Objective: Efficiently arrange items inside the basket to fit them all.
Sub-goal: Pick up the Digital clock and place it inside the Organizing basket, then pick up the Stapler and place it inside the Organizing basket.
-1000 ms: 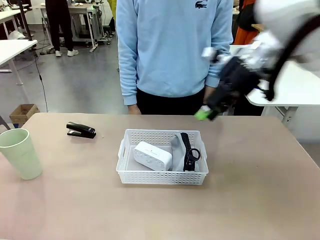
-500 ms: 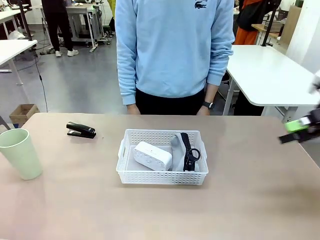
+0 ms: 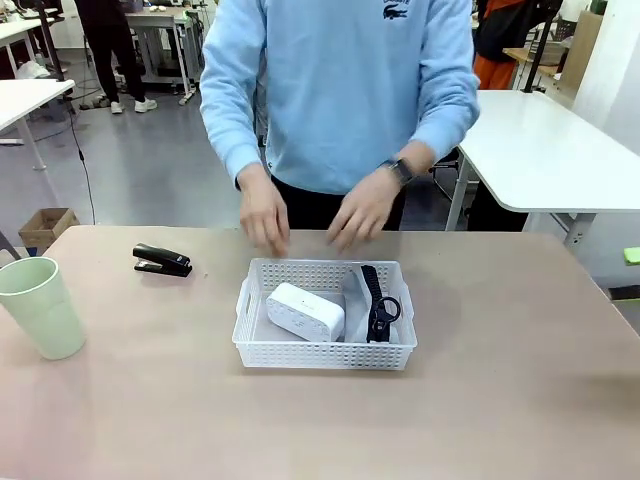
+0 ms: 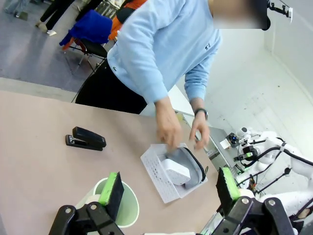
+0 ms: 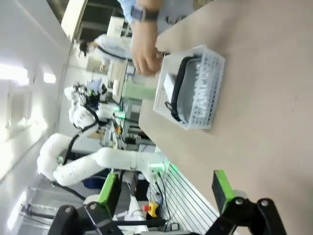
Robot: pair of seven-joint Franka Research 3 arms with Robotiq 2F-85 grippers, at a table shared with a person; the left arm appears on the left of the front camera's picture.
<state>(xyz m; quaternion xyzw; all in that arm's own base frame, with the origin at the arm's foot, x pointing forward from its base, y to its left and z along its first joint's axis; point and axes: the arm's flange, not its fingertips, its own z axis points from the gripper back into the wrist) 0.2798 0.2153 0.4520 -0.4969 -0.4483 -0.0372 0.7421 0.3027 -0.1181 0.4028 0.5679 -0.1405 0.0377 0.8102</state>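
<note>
The white basket [image 3: 325, 356] sits mid-table and holds the white power strip [image 3: 305, 311] on the left and the grey pouch [image 3: 354, 293] with its black strap on the right. A black stapler [image 3: 162, 260] lies on the table at back left. The pale green cup [image 3: 42, 306] stands upright at the far left. Both of the person's hands [image 3: 265, 215] hover at the basket's far rim. My left gripper [image 4: 168, 188] is open off to the side of the cup [image 4: 128, 210], with nothing between its fingers. My right gripper [image 5: 165, 188] is open and well away from the basket [image 5: 208, 88].
Bare tabletop lies in front of the basket and to its right. One green pad [image 3: 632, 256] of my right gripper shows at the table's right edge. A white table [image 3: 540, 150] stands behind at the right, and a cardboard box [image 3: 47, 227] sits on the floor at the left.
My right arm swung from above the table's back right out to the right edge. The person's hands came forward from the sides to the basket's far rim.
</note>
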